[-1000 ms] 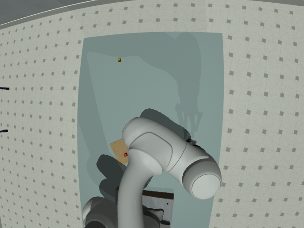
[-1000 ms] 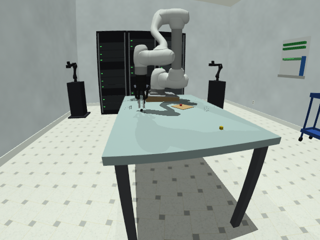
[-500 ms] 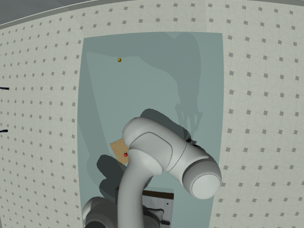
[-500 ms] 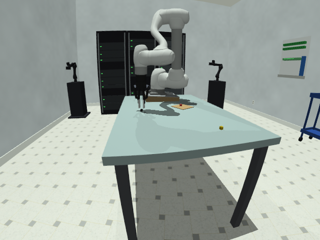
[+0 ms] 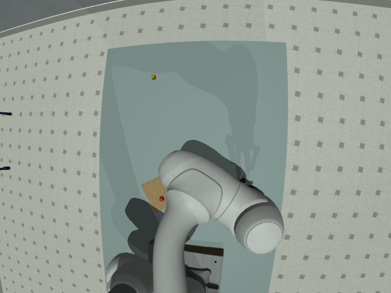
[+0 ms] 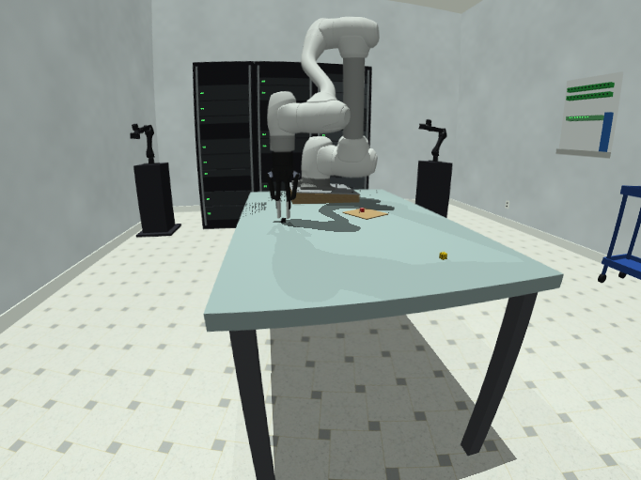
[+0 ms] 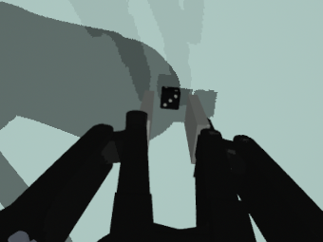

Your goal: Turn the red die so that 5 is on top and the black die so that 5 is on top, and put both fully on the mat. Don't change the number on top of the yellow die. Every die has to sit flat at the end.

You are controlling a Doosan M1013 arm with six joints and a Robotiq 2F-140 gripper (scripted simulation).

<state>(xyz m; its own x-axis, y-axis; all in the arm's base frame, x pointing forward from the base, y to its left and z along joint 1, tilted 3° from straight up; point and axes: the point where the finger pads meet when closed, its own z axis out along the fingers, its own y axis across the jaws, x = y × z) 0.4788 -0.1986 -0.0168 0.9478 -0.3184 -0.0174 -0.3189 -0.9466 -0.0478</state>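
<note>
The black die [image 7: 171,98] lies on the table top, right between my fingertips in the wrist view, with a small gap to each pad. My gripper [image 7: 169,107] points straight down, narrowed but not touching the die. It also shows in the exterior view [image 6: 283,216], just above the table near its far left edge. The red die [image 5: 161,199] sits on the tan mat [image 5: 155,191]; both also show in the exterior view, the die [image 6: 362,209] on the mat [image 6: 366,212]. The yellow die [image 5: 153,77] [image 6: 443,255] lies off the mat, far along the table.
My arm's base plate [image 6: 325,197] stands at the table's far end, behind the mat. The arm's elbow [image 5: 221,201] hides the gripper and part of the mat in the top view. The table's left edge is close to the gripper.
</note>
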